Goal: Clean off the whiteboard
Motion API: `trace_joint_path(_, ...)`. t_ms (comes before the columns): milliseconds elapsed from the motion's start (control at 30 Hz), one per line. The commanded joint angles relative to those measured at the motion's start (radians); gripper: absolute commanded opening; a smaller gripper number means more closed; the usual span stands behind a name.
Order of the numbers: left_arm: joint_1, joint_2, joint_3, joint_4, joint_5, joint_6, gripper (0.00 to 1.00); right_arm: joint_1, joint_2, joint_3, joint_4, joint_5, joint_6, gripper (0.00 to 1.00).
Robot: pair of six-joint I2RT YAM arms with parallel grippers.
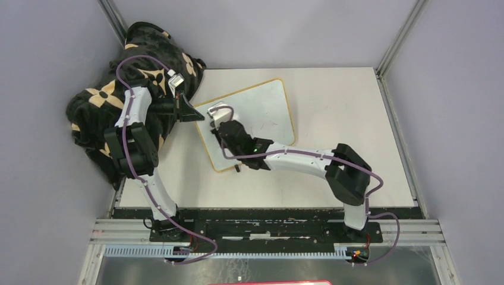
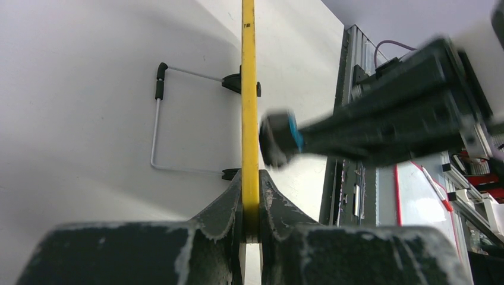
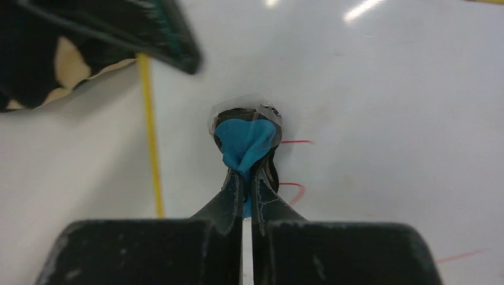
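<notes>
We saw the left gripper (image 2: 250,205) clamped on the board (image 2: 248,89), whose yellow frame stood edge-on and ran straight up the view. Left of the frame, a wire stand (image 2: 156,136) hung from two black clips. To its right, the blurred right gripper (image 2: 309,138) carried a blue-tipped eraser (image 2: 278,138) just beside the frame, over the desk (image 2: 297,53).

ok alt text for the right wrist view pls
The right gripper, shut on a small blue-and-black eraser, holds it against the whiteboard beside faint red marks. The board's yellow frame runs down the left.
</notes>
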Motion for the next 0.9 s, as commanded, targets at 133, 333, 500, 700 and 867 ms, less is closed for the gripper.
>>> trace_joint_path(133,-0.013,-0.020,-0.008,0.025,-0.032,0.064,0.03,0.075,0.106,0.170,-0.024,-0.034,-0.027,0.01)
trace_joint_path(333,-0.012,-0.020,-0.005,0.025,-0.033,0.064,0.03,0.005,0.039,0.083,-0.026,0.062,-0.032,0.01)
trace_joint_path(500,-0.013,-0.023,-0.006,0.026,-0.036,0.065,0.03,-0.104,-0.058,-0.028,-0.007,0.080,-0.021,0.01)
trace_joint_path(700,-0.013,-0.026,-0.007,0.025,-0.038,0.064,0.03,-0.187,-0.154,-0.130,0.015,0.093,-0.018,0.01)
trace_joint_path(867,-0.013,-0.023,-0.008,0.026,-0.036,0.064,0.03,-0.161,-0.138,-0.114,0.019,-0.011,0.018,0.01)
